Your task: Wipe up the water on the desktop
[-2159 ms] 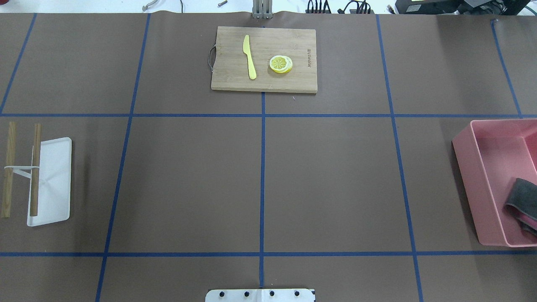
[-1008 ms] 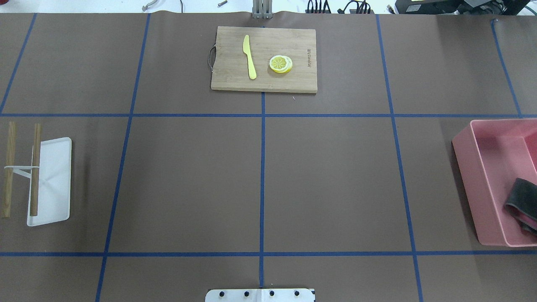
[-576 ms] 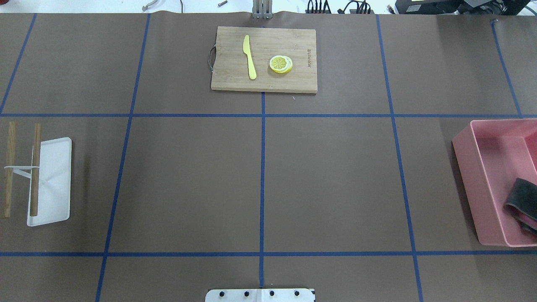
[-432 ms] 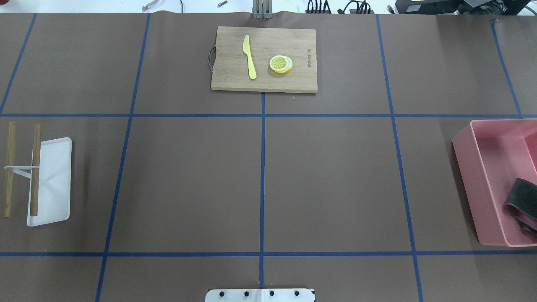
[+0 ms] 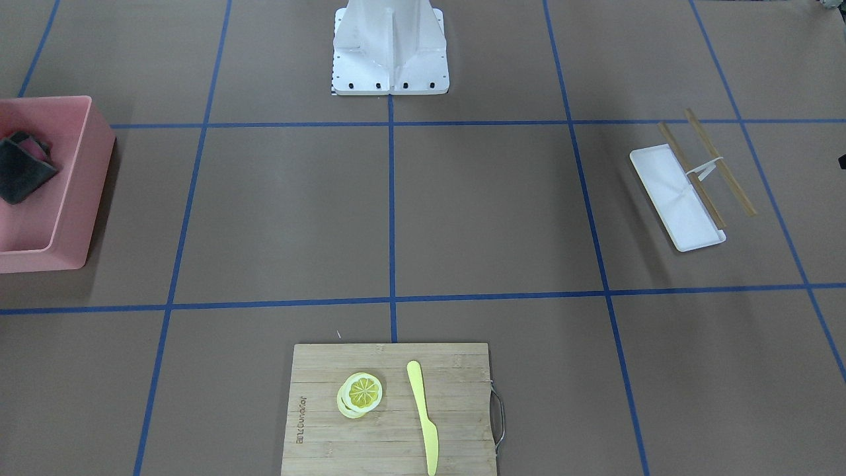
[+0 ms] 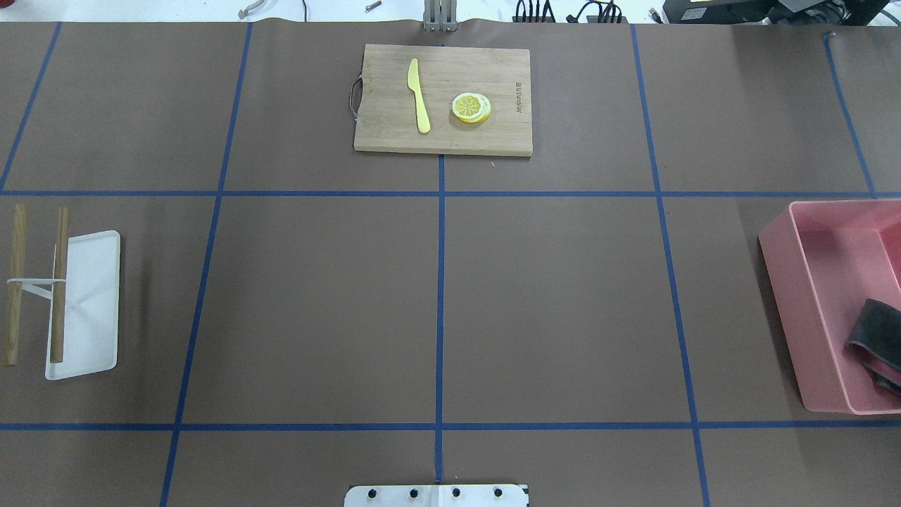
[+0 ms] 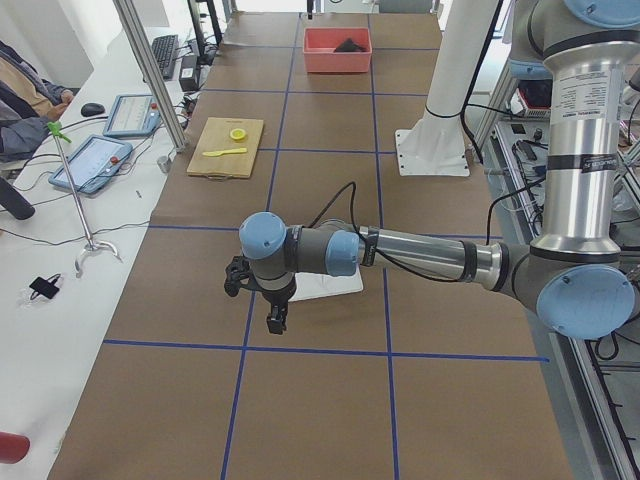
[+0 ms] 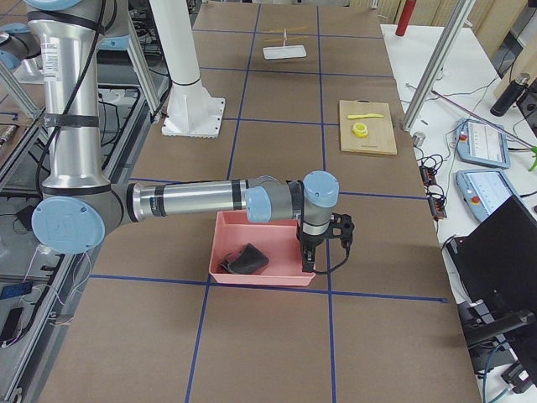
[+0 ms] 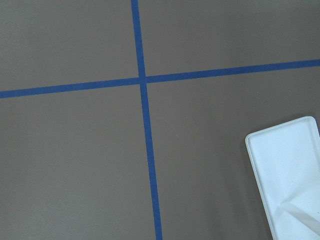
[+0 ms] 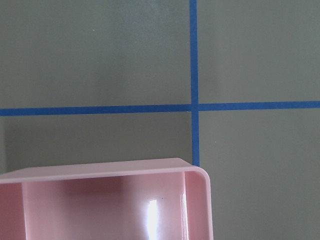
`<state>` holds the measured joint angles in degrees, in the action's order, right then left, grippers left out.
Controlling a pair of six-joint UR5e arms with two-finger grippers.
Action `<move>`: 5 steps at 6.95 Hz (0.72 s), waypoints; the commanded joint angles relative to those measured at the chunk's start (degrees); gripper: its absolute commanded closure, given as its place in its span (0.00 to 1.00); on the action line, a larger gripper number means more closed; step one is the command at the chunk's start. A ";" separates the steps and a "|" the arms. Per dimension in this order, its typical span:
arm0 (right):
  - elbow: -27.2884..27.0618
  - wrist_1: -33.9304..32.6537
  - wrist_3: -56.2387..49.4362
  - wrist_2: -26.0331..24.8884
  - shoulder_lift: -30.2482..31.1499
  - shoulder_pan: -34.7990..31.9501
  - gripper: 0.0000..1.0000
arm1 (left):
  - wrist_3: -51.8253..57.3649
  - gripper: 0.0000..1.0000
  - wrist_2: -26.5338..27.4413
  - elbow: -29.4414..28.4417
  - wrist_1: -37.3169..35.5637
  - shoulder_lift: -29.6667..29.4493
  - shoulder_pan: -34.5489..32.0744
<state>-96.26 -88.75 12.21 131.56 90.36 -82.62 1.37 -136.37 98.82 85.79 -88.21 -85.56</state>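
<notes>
The desktop (image 6: 563,303) is a flat brown surface with a blue tape grid; I see no water on it in any view. A dark grey cloth (image 6: 876,345) lies in a pink bin (image 6: 781,282) at the right edge. My right gripper (image 8: 308,262) shows only in the exterior right view, hanging over the bin's outer rim; it is open. My left gripper (image 7: 275,320) shows only in the exterior left view, hanging above the desktop beside a white tray (image 7: 335,285); it is open. No fingers show in either wrist view.
A bamboo cutting board (image 6: 443,98) with a yellow knife (image 6: 419,95) and lemon slices (image 6: 471,107) lies at the far middle. The white tray (image 6: 91,303) and two wooden sticks (image 6: 14,282) lie at the left edge. The robot base plate (image 6: 436,495) is at the near middle.
</notes>
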 commanded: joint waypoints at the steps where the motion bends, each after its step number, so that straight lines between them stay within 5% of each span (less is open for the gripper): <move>1: 0.02 -0.02 0.18 0.27 -0.09 0.00 0.00 | -0.05 0.02 0.05 -0.03 0.08 -0.47 0.04; 5: 0.02 0.07 0.36 1.51 -0.44 0.09 0.00 | 0.13 0.02 0.05 -0.03 0.17 -0.82 0.13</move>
<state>-96.31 -88.71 12.55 133.03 90.02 -82.54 1.40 -136.32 98.80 85.92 -88.95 -85.44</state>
